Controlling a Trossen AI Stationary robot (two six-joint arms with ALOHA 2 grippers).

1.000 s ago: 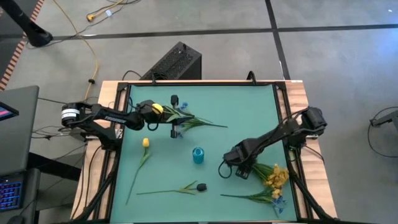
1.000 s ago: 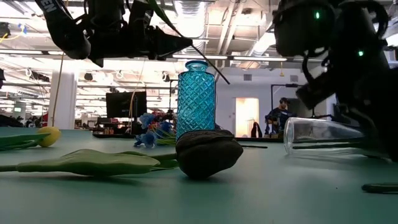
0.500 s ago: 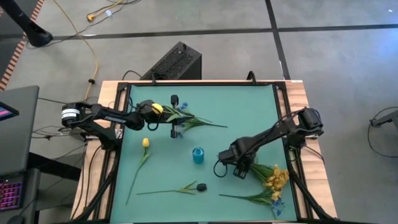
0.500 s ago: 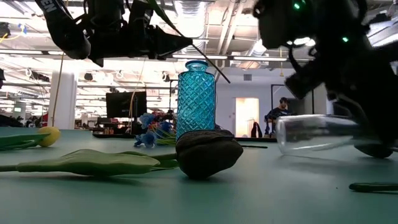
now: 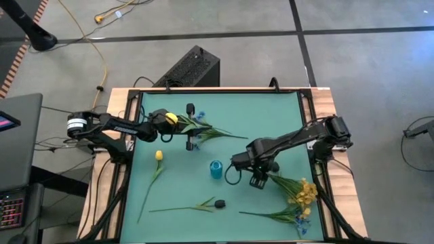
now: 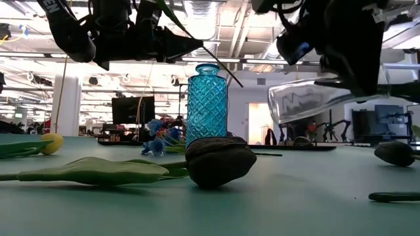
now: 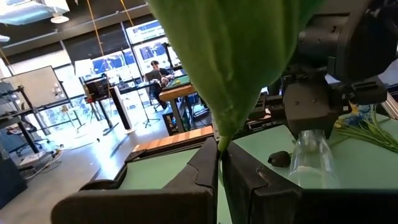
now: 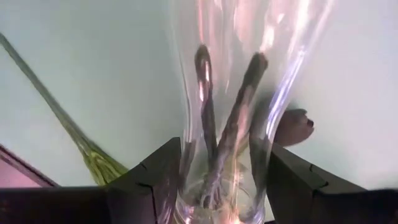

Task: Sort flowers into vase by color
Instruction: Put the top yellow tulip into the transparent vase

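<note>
Two arms are busy. Left end effector [image 5: 189, 127] pinches a green-stalked flower [image 5: 215, 132] shut between its fingers, aloft over the tabletop [image 5: 271, 122]. In front of it stands the blue vase [image 5: 215, 169]. Right end effector [image 5: 256, 181] clamps a clear glass vase [image 6: 308, 99], lifted and tilted, with yellow flowers [image 5: 302, 193] lying beside it.
</note>
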